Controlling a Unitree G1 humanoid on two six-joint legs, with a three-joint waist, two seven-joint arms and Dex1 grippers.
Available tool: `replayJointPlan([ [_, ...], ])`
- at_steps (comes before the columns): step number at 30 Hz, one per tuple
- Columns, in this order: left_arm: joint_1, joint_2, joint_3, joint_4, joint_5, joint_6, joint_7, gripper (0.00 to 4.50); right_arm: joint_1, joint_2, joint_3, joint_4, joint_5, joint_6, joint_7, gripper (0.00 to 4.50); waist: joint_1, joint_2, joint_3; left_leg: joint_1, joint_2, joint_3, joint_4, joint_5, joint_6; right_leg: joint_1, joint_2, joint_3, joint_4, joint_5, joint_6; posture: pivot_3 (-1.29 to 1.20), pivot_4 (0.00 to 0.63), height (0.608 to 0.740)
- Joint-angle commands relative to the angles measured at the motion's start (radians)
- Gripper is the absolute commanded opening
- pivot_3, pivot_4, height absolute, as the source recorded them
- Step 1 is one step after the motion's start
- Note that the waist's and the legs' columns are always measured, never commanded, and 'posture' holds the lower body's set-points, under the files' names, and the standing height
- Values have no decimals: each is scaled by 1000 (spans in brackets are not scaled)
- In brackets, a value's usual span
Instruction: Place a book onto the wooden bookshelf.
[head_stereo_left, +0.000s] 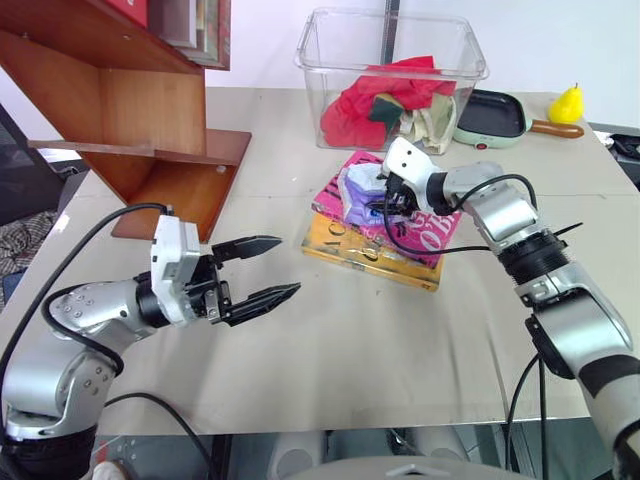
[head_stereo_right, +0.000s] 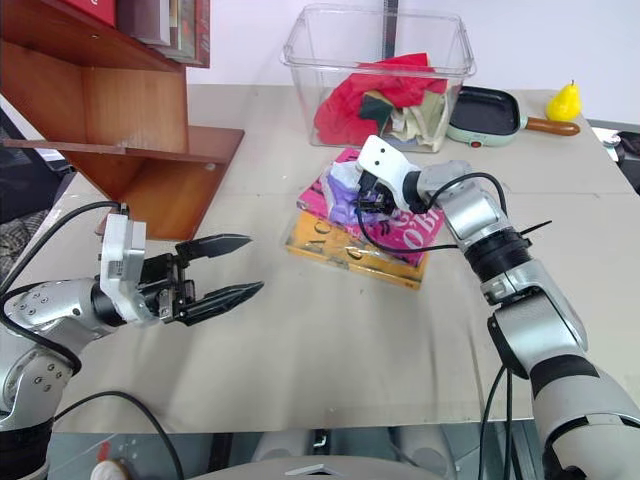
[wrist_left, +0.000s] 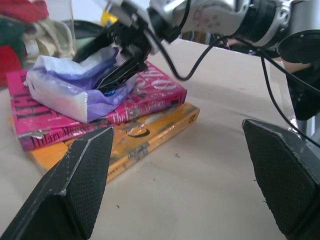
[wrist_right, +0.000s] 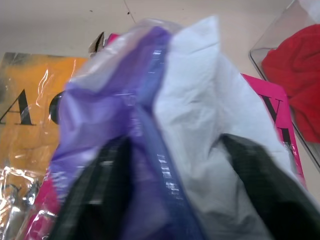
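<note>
The pink book lies flat on a yellow-orange book in the middle of the table. A crumpled purple and white plastic packet rests on the pink cover. My right gripper reaches down onto that packet, and its fingers press in on both sides of the packet. My left gripper hovers level over the table to the left of the books, open and empty. The wooden bookshelf stands at the far left, with slanted boards and some books on an upper shelf.
A clear plastic bin holding red and pale cloths stands just behind the books. A small green pan and a yellow pear-shaped object sit at the back right. Cables trail from both arms.
</note>
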Motion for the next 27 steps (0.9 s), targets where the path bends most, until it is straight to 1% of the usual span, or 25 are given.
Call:
replayJointPlan([
  [1,11,14,20,-53,-39,6,4,4263,49,-51,-57,-108,39,92,71,876,0,0,0,0,0,0,0,0,0,0,0,0,0,0,0,0,150,740],
  [2,12,16,14,-56,-41,8,0,4263,65,-62,-73,-149,51,117,77,336,0,0,0,0,0,0,0,0,0,0,0,0,1,0,0,0,150,740],
  [3,9,18,5,-58,-45,10,-4,4263,83,-76,-90,-199,64,143,81,44,0,0,0,0,0,-1,0,0,0,0,0,0,1,0,0,0,150,740],
  [4,0,20,-7,-62,-50,14,-7,4263,105,-90,-114,-260,87,174,87,44,-1,0,0,0,0,-1,0,0,0,0,0,-1,2,0,0,0,150,740],
  [5,-24,19,-28,-69,-65,27,-4,4263,138,-108,-172,-359,151,241,88,44,-1,0,0,1,0,-1,0,0,0,0,0,-1,2,0,0,0,150,740],
  [7,-84,13,-78,-71,-89,51,2,4263,238,-157,-301,-566,254,326,72,44,6,0,0,0,0,-2,0,0,0,-1,0,-2,3,0,0,0,150,740],
  [9,-138,4,-123,-75,-108,69,2,4263,354,-209,-415,-731,297,399,23,44,20,1,1,0,0,-3,0,0,0,-1,1,-3,3,0,0,0,150,740],
  [11,-190,-15,-166,-77,-136,88,10,4263,489,-235,-555,-881,326,489,-67,44,24,1,1,0,0,-3,0,0,0,-1,1,-3,3,0,1,0,150,740],
  [14,-284,-45,-256,-37,-137,108,-25,4263,768,-257,-822,-1082,318,584,-160,44,27,0,0,-1,-1,-4,0,0,0,0,1,-3,2,0,1,0,150,740],
  [16,-349,-81,-314,0,-128,112,-45,4263,936,-262,-924,-1122,288,578,-186,44,29,1,0,0,-1,-4,1,0,0,1,1,-3,2,-1,1,0,150,740],
  [17,-369,-92,-330,13,-125,112,-53,4263,981,-260,-945,-1125,287,571,-198,44,24,2,0,0,-1,-3,1,0,0,2,1,-3,3,-1,1,0,150,740],
  [19,-409,-125,-362,51,-115,110,-64,4263,1057,-264,-943,-1073,247,510,-224,44,9,2,-1,2,-1,-2,2,0,0,2,2,-1,3,-1,2,0,150,740],
  [21,-429,-140,-392,87,-83,92,-91,4263,1092,-266,-929,-1007,220,442,-233,44,-14,2,-1,4,-1,0,3,0,0,3,3,3,4,-2,5,0,150,740],
  [22,-436,-144,-401,99,-75,90,-100,4263,1095,-266,-925,-968,214,417,-237,431,-19,2,0,8,-1,1,3,0,0,4,5,7,5,-2,5,0,150,740],
  [23,-445,-149,-406,109,-75,94,-102,4263,1101,-274,-919,-932,203,390,-239,548,-26,2,0,10,-1,1,3,0,0,6,5,8,5,-2,5,0,150,740],
  [24,-449,-150,-408,115,-76,98,-103,4263,1110,-283,-916,-911,199,373,-230,808,-29,2,0,15,-1,2,1,0,0,9,5,8,5,-2,5,0,150,740],
  [25,-451,-147,-412,118,-70,98,-111,4263,1122,-296,-918,-902,197,356,-219,1277,-29,2,0,19,-1,1,1,0,0,12,5,8,5,-2,5,0,150,740],
  [27,-450,-141,-411,121,-64,100,-118,4263,1130,-316,-943,-922,224,356,-199,2214,-29,2,0,19,-1,1,0,0,0,12,6,8,5,-2,5,0,150,740],
])
